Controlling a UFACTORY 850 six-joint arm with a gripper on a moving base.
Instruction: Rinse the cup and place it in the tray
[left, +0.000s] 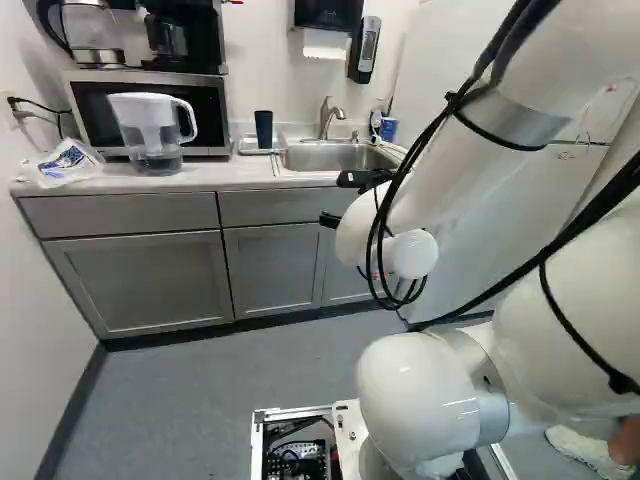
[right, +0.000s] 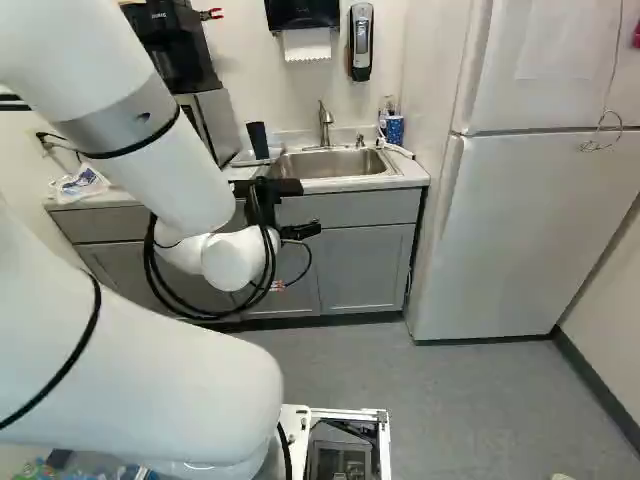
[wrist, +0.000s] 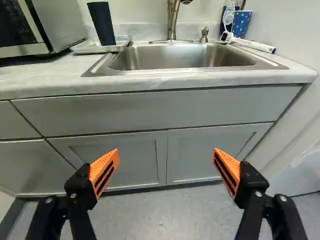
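Gripper (wrist: 166, 151), one: hung wide open, holding nothing, facing cabinet (wrist: 125, 112), probably for clearance; dark cup (wrist: 102, 24), one: stood in tray (wrist: 90, 49), presumably to drain.

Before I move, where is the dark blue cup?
In the left base view, just left of the middle, the dark blue cup stands in the tray, on the counter between the microwave and the sink.
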